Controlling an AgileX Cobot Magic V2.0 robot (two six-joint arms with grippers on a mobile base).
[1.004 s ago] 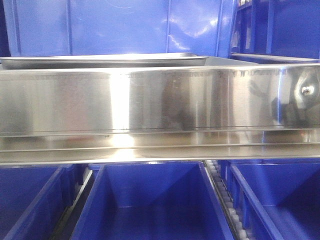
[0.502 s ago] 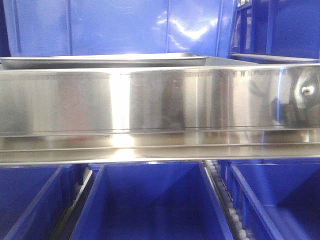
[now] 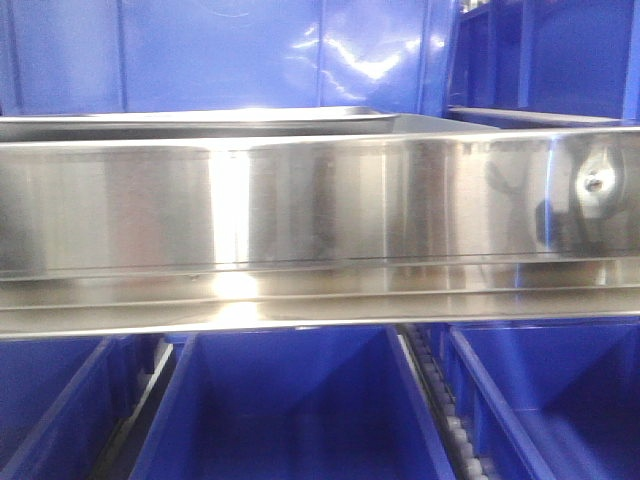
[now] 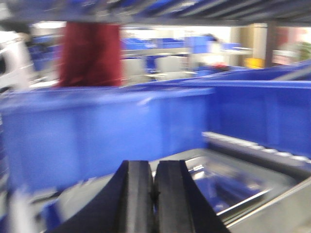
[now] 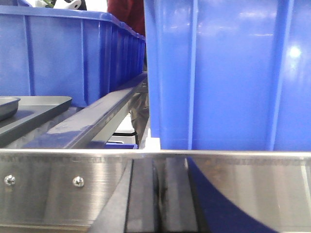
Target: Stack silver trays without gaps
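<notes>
View shifted, tray shiny, flat.

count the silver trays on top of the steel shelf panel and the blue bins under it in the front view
Shallow silver stainless-steel trays above the broad steel shelf panel: 1 (a thin silver edge at far right is unclear, so it is not counted)
Blue plastic bins below the panel: 3
Total: 4

Front view faces the shelf panel (image 3: pixel 320 200) closely; wrist views look along blue bins (image 5: pixel 228 73)
</notes>
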